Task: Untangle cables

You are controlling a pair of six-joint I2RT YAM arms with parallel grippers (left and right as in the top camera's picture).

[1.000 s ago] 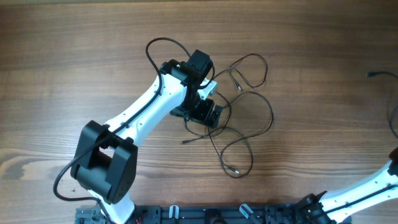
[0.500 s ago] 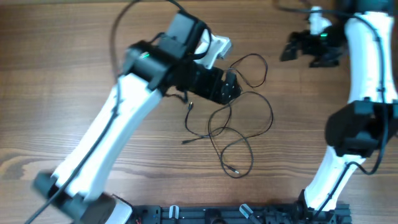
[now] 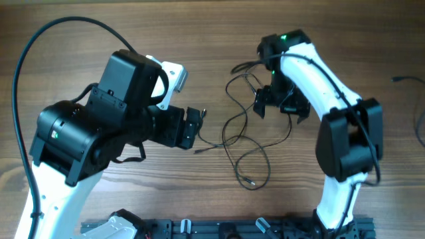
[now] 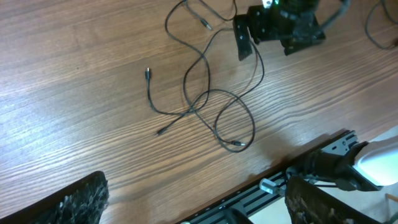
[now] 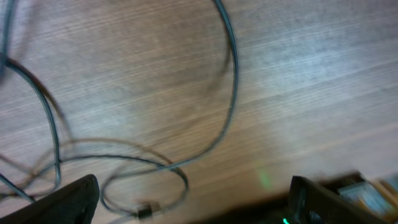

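Observation:
The cables [image 3: 247, 143] are thin black cords lying in loose crossed loops on the wooden table, with small plug ends at the left and near side. My left gripper [image 3: 197, 126] is raised left of them, open and empty. From its wrist the cables [image 4: 205, 102] lie partly in view below, well clear of its dark fingers [image 4: 78, 200]. My right gripper [image 3: 277, 105] hovers open over the loops' upper right part. Its wrist view is blurred and shows cable [image 5: 231, 93] curving on the wood and a plug [image 5: 146, 210] between the fingers, untouched.
Another thin black cord [image 3: 406, 79] lies at the table's right edge. A black rail [image 3: 252, 229] runs along the near edge, also seen as the rail [image 4: 292, 180] from the left wrist. The right arm [image 4: 280, 28] stands to the right of the cables.
My left arm has lifted off the cables and drawn back to the left. The right arm has swung in from the right to over the loops. The upper loop has shifted left.

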